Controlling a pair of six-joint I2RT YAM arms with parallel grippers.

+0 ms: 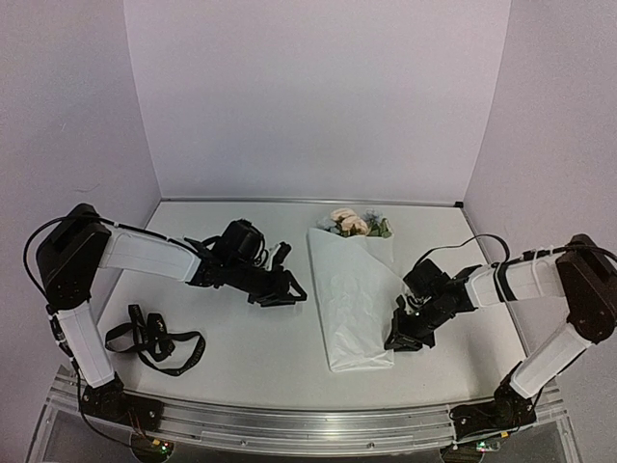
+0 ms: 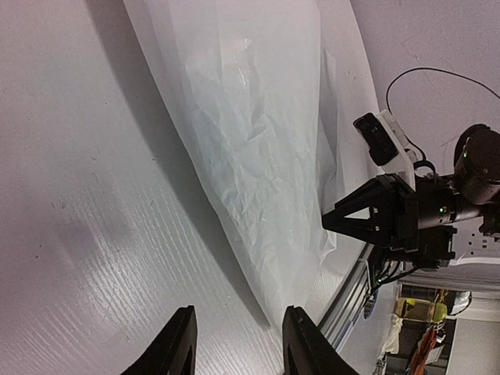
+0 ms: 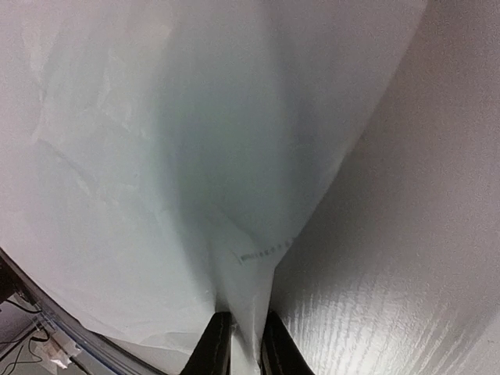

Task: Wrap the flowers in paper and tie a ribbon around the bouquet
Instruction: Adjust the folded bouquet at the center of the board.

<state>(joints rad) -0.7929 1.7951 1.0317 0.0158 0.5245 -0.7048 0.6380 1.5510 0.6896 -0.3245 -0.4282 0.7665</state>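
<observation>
— One bundle sits in the middle of the pale grey table (image 1: 241,338): a long wrap of thin, crinkled white paper (image 1: 352,299), lying flat and running from the near edge toward the back wall.

— And the flowers?

— A small bunch of peach-cream and pale blue-grey blooms (image 1: 352,225) pokes out of the wrap's far end. The stems are hidden inside it.

— Which arm has hold of it?

— The right gripper (image 1: 398,340). It is down at the wrap's near right edge. From its own camera the two black fingers (image 3: 212,348) are nearly together, with a fold of the paper pinched between them.

— What about the other arm?

— The left gripper (image 1: 289,289) hangs low just beside the wrap's left edge, pointing at it. Its fingers (image 2: 176,348) stand partly apart with only bare tabletop between them, so it holds nothing. The paper's edge passes close by one fingertip, and I cannot tell whether they touch.

— Where is the ribbon?

— A long narrow black fabric ribbon (image 1: 154,340) lies in loose loops near the left arm's base, well apart from the wrap.
</observation>
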